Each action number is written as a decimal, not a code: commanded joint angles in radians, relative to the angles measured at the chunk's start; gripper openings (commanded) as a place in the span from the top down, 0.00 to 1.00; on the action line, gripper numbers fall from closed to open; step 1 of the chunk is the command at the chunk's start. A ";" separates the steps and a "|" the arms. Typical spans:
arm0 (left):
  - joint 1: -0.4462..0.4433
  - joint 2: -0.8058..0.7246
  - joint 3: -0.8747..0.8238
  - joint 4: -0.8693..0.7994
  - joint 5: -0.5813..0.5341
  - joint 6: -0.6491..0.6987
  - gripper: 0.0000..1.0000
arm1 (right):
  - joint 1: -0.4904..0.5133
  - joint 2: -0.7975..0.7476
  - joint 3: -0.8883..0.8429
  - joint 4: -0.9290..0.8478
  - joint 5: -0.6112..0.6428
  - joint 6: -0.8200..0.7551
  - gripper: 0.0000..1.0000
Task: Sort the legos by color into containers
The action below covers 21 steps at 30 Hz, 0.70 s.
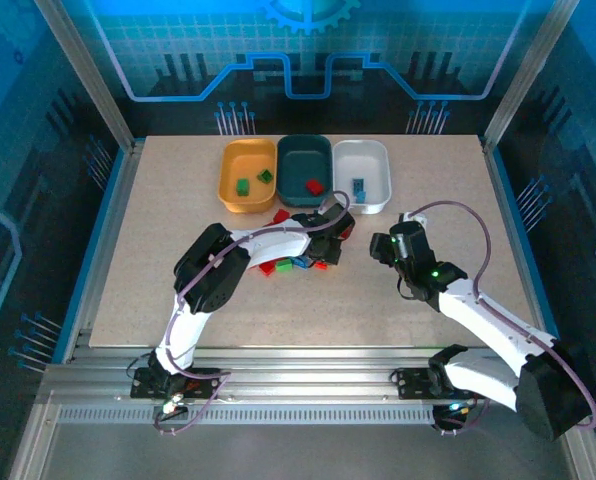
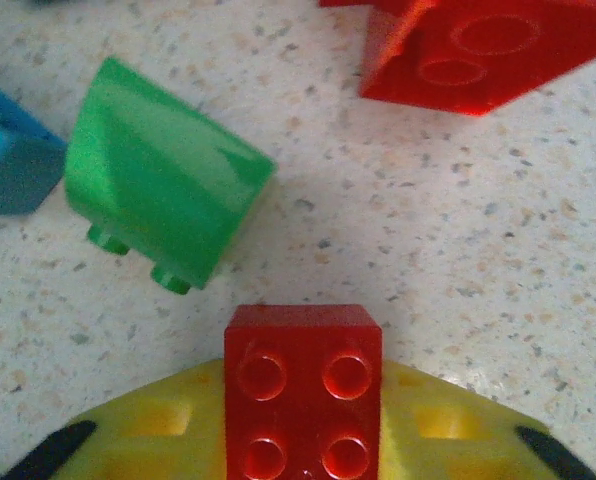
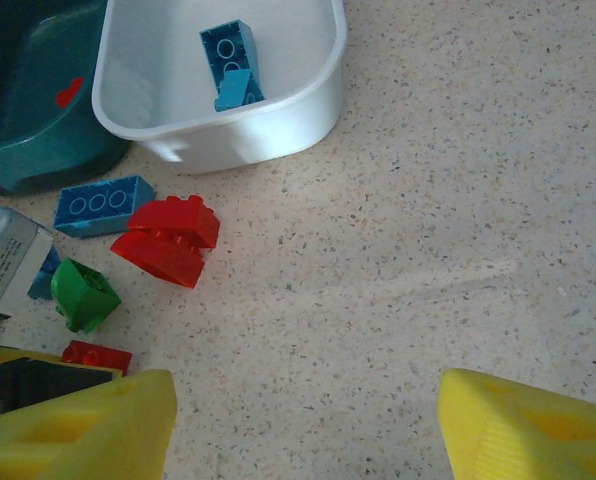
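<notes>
Left claw [image 2: 303, 425] clenched on a red brick [image 2: 303, 345]; right claw [image 3: 308, 420] spread wide over the table [image 3: 458, 200].
The gripped brick sits between the yellow fingers [image 2: 148, 440], studs to the camera. A green brick [image 2: 163, 195] lies just beyond it. The white tub [image 3: 278, 125], holding blue pieces, stands well ahead of the released right claw, with loose bricks [image 3: 168, 240] to its left.

Tabletop [image 1: 168, 290]: we log speckled beige.
Back wall [image 1: 398, 50]: blue circuit-pattern panel, gear motif [image 1: 308, 12].
Frame: aluminium posts [image 1: 83, 70] either side.
Near edge: slotted aluminium rails [image 1: 308, 385].
</notes>
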 commanded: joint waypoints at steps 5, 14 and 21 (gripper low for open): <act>-0.026 -0.124 -0.004 0.019 0.099 0.040 0.87 | -0.009 0.005 -0.005 0.013 0.005 0.014 0.30; 0.139 -0.075 0.263 -0.065 0.097 0.086 0.92 | -0.009 0.035 -0.002 0.025 -0.001 0.014 0.30; 0.257 0.144 0.585 -0.121 0.089 0.099 0.92 | -0.009 0.050 0.002 0.025 -0.002 0.014 0.30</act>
